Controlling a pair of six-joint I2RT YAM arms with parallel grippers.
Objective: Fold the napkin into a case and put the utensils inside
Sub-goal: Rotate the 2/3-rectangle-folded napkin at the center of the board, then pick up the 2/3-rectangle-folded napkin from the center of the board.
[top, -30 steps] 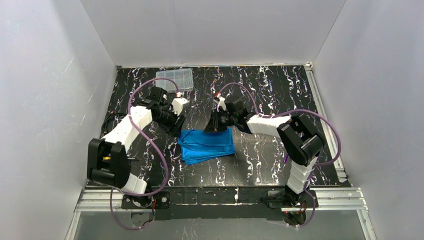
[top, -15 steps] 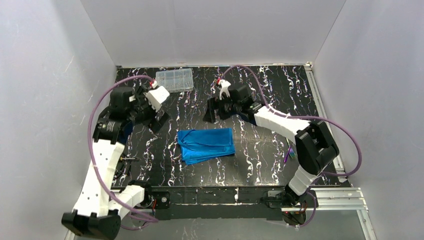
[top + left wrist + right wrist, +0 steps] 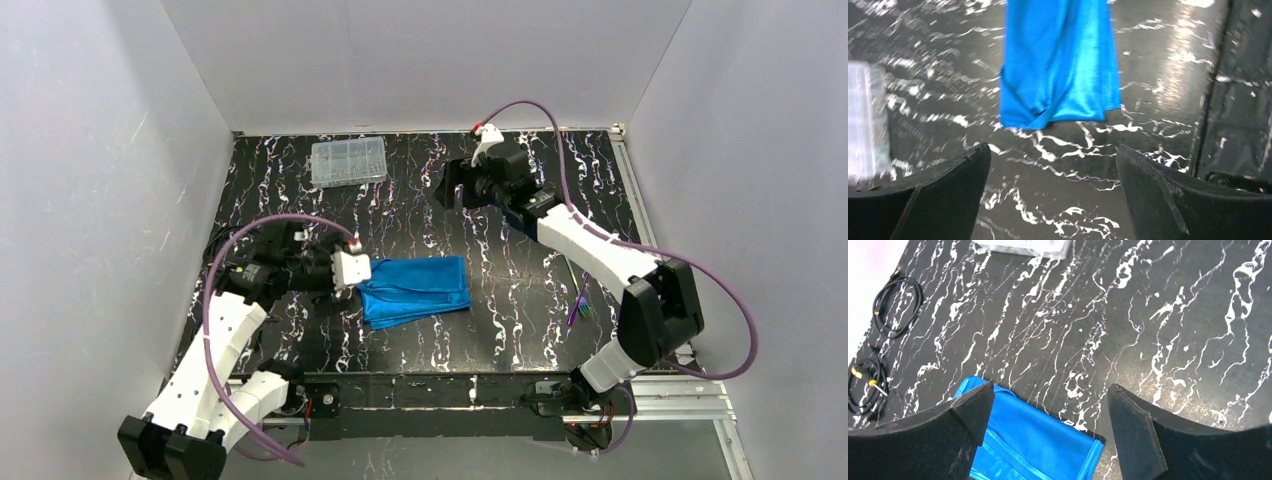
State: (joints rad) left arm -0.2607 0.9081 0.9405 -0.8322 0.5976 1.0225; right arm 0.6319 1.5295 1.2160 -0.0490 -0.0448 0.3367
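Napkin lies released, part-folded. Open left end effector returns beside it, likely refolding; open right end effector retreats.

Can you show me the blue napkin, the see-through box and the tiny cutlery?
napkin (image 3: 415,288): top view, middle of the folded blue cloth.
clear box (image 3: 348,160): top view, middle of its top face.
utensils (image 3: 577,310): top view, middle of the small purple-green bundle.

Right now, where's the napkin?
Top view: the napkin lies folded mid-table, just ahead of the open left fingers, nearer the arm bases than the clear box.
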